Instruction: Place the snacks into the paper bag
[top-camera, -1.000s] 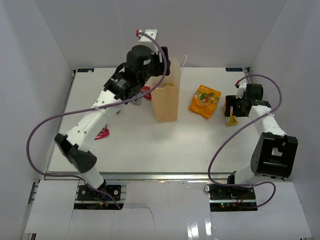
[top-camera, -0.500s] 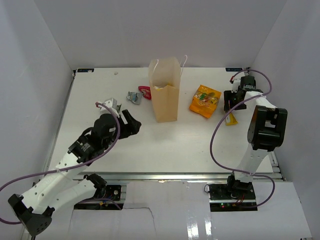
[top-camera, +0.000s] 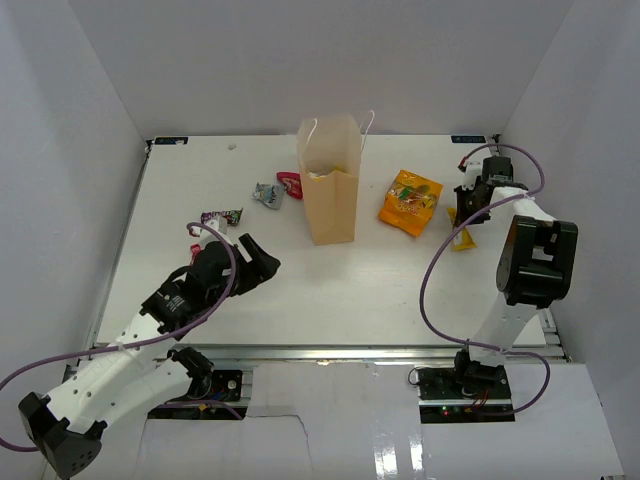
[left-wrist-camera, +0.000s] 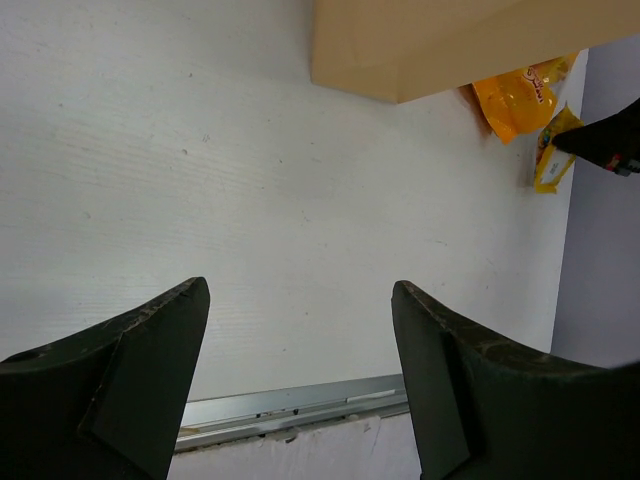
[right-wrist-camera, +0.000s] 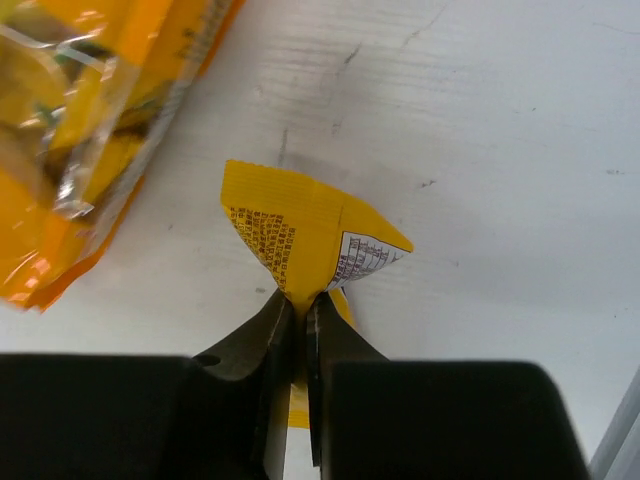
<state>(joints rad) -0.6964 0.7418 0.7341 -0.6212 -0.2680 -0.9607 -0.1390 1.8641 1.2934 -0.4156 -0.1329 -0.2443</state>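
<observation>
The tan paper bag (top-camera: 328, 190) stands upright at the back middle; its base (left-wrist-camera: 440, 45) shows in the left wrist view. An orange bag lies to its right. My right gripper (top-camera: 465, 215) (right-wrist-camera: 298, 310) is shut on the small yellow pouch (top-camera: 462, 238) (right-wrist-camera: 300, 235), pinching it across its middle at the table surface. Left of the bag lie a red packet (top-camera: 290, 183), a grey-teal packet (top-camera: 267, 192) and a purple wrapper (top-camera: 222, 216). My left gripper (top-camera: 262, 262) (left-wrist-camera: 300, 380) hangs open and empty over bare table at the near left.
White walls close in the table on three sides. The metal rail (left-wrist-camera: 300, 405) of the table's near edge shows just below my left gripper. The right arm's purple cable (top-camera: 435, 290) loops over the table's right side.
My right gripper has closed on the yellow pouch. The left arm has swung back from above the bag down to the near left, uncovering the purple wrapper.
</observation>
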